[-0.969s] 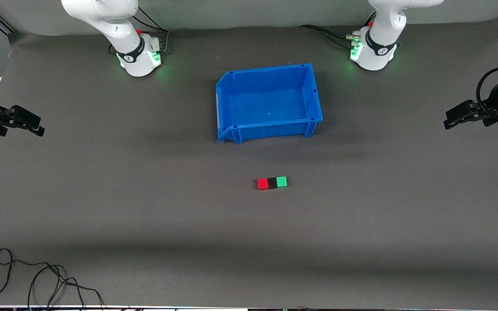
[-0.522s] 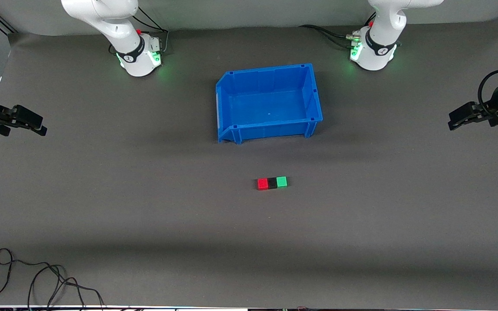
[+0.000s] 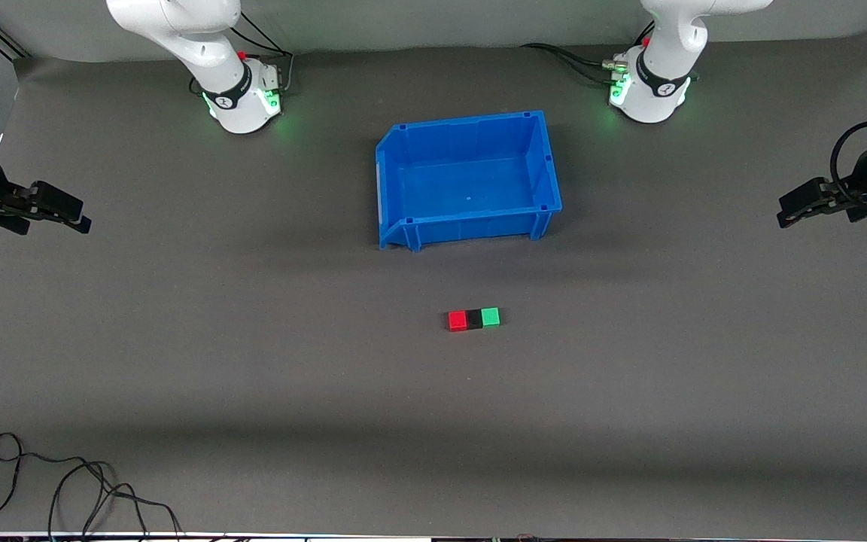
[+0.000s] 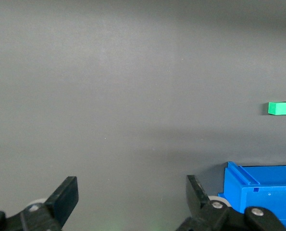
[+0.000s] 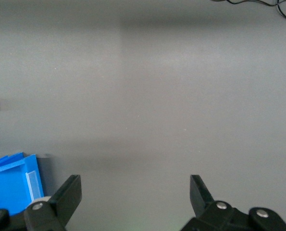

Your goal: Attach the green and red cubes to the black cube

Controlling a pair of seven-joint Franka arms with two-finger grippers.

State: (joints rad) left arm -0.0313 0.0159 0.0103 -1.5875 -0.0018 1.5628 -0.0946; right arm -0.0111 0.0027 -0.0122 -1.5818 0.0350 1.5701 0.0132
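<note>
The black cube (image 3: 474,319) sits on the desk (image 3: 253,361) between the red cube (image 3: 457,321) and the green cube (image 3: 490,317), all 3 touching in 1 short row. The red one is at the end toward the right arm, the green one at the end toward the left arm. The row lies nearer to the front camera than the blue bin (image 3: 546,162), with open desk between them. Judged from this, the joining looks done.

The left pincer (image 3: 787,210) hangs over the left arm's end of the desk, well apart from the cubes; its wrist view shows the fingers (image 4: 66,195) spread wide with nothing between them. The right pincer (image 3: 72,217) hangs over the right arm's end, likewise spread and empty, fingers (image 5: 70,192) apart. Both arms wait.

The risk from here seems small. Whether the cubes are truly locked or only pressed side by side cannot be told, so any sweep of an arm low across the middle could knock the row apart or skew it.

The desk is covered in a plain dark grey mat, flat and matte. A loose black cable (image 3: 65,489) curls near the front camera's edge, toward the right arm's end. The 2 arm bases glow green.
</note>
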